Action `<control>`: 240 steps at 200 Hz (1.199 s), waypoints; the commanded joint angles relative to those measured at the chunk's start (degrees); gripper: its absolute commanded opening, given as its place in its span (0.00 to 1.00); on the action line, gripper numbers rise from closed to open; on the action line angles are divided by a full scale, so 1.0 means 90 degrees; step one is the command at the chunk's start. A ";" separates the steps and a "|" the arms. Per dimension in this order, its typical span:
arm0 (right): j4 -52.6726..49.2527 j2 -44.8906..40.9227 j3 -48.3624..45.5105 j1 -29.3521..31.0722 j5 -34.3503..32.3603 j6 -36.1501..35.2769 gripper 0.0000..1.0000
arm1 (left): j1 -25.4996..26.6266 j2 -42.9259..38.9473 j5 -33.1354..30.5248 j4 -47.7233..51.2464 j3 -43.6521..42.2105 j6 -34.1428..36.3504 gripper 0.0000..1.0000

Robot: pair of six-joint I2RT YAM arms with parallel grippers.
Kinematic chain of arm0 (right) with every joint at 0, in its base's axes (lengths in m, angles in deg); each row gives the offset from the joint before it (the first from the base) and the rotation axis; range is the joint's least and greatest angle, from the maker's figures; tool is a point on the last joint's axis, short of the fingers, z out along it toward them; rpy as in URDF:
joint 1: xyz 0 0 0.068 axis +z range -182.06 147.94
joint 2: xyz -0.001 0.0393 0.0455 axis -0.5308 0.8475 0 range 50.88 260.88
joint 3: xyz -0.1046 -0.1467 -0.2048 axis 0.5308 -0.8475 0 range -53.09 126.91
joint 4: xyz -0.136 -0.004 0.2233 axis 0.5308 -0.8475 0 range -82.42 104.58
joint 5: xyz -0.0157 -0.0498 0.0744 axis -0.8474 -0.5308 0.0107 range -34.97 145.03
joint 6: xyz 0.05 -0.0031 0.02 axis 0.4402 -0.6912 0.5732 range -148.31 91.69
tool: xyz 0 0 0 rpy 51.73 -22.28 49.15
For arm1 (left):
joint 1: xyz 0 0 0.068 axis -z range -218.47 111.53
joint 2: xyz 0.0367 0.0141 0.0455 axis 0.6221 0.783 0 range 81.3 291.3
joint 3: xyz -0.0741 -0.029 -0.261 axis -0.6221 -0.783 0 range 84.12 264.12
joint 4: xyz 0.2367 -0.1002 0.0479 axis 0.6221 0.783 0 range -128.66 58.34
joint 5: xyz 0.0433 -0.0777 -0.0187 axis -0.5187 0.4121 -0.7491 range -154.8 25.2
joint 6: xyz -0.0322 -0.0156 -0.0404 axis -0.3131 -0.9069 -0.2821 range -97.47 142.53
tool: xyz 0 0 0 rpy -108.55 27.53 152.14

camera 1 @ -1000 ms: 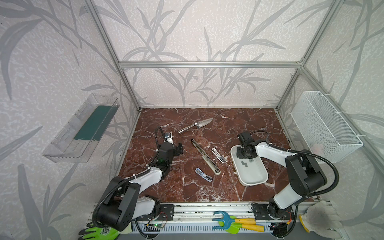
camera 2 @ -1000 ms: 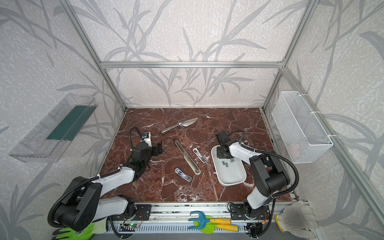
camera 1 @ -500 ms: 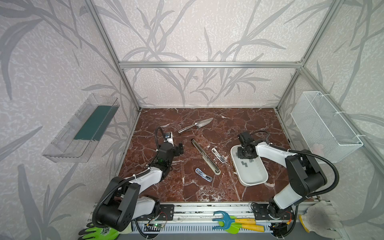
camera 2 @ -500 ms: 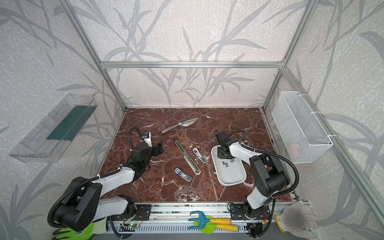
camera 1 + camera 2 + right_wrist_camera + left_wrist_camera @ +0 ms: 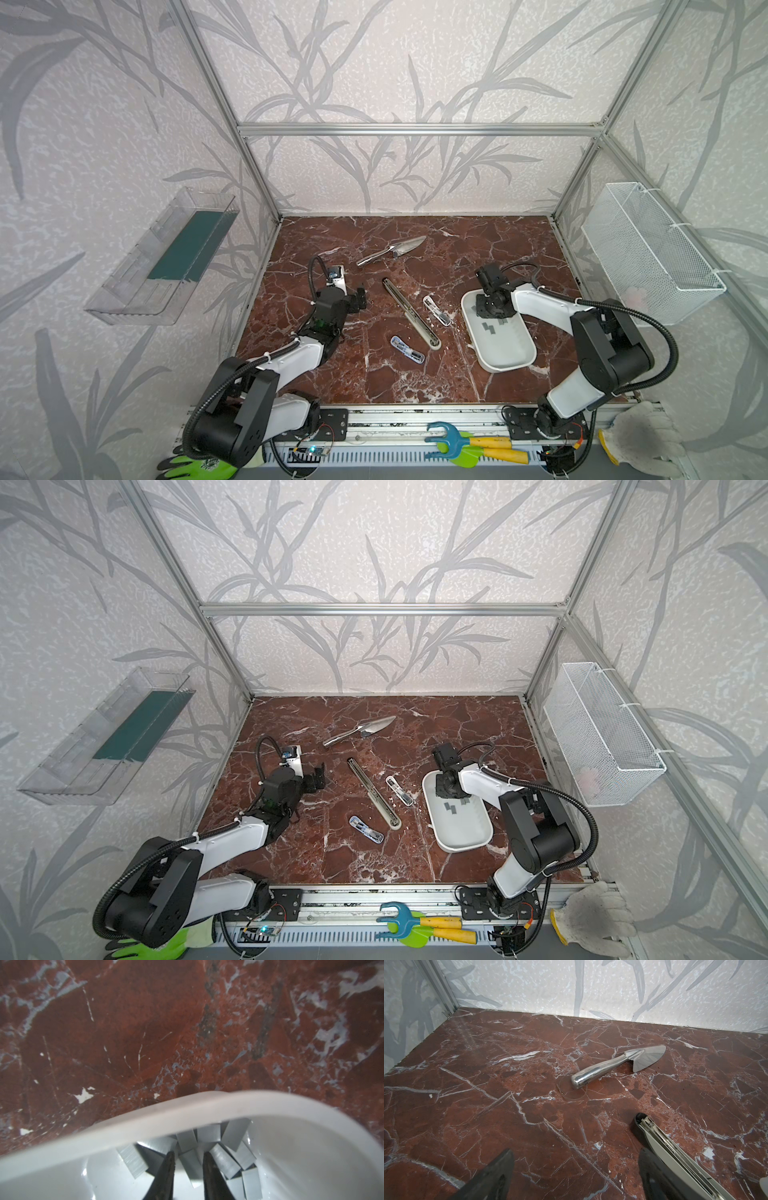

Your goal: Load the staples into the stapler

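Right wrist view: about ten staples (image 5: 223, 1160), short dull-grey ribbed blocks, heaped in one white tray (image 5: 187, 1109). Right gripper (image 5: 189, 1154) narrow, straddling one strip there, hold unclear; left gripper (image 5: 575, 1153) wide, empty.

Stapler (image 5: 409, 313) lies diagonal mid-counter (image 5: 374, 382). Server (image 5: 392, 250) behind it. Tray (image 5: 505, 365) to its right, staples (image 5: 488, 328) in the tray's far end. Small piece (image 5: 436, 309) just right of stapler, another small piece (image 5: 407, 349) left of its near end.

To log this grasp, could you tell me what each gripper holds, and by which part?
The left gripper is open, empty. The right gripper straddles one staple strip across its width in the tray; grip unconfirmed.
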 commanded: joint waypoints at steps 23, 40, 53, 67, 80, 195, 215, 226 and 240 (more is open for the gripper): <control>-0.0175 -0.0110 -0.0016 -0.0079 -0.0088 0.0114 0.24 | -0.0006 -0.0131 0.0021 -0.0181 -0.0110 -0.0143 0.94; -0.0185 -0.0061 0.0025 -0.0078 -0.0105 0.0114 0.24 | -0.0008 -0.0121 0.0041 -0.0182 -0.0099 -0.0144 0.93; -0.0197 -0.0008 0.0074 -0.0083 -0.0106 0.0115 0.23 | -0.0008 -0.0128 0.0052 -0.0182 -0.0112 -0.0143 0.93; -0.0242 0.0086 0.0143 -0.0088 -0.0070 0.0089 0.23 | -0.0008 -0.0120 0.0041 -0.0182 -0.0102 -0.0144 0.93; -0.0258 0.0150 0.0193 -0.0087 -0.0024 0.0062 0.23 | 0.0000 -0.0110 0.0059 -0.0182 -0.0102 -0.0133 0.93; -0.0273 0.0237 0.0219 -0.0088 0.0060 0.0067 0.15 | -0.0003 -0.0135 0.0120 -0.0241 -0.0140 -0.0094 0.93; -0.0269 0.0219 0.0195 -0.0084 0.0099 0.0047 0.21 | -0.0006 -0.0129 0.0129 -0.0244 -0.0136 -0.0089 0.94; -0.0260 0.0229 0.0200 -0.0088 0.0114 0.0046 0.23 | -0.0002 -0.0134 0.0149 -0.0244 -0.0132 -0.0093 0.93; -0.0265 0.0253 0.0205 -0.0083 0.0145 0.0047 0.24 | -0.0007 -0.0144 0.0129 -0.0251 -0.0145 -0.0098 0.93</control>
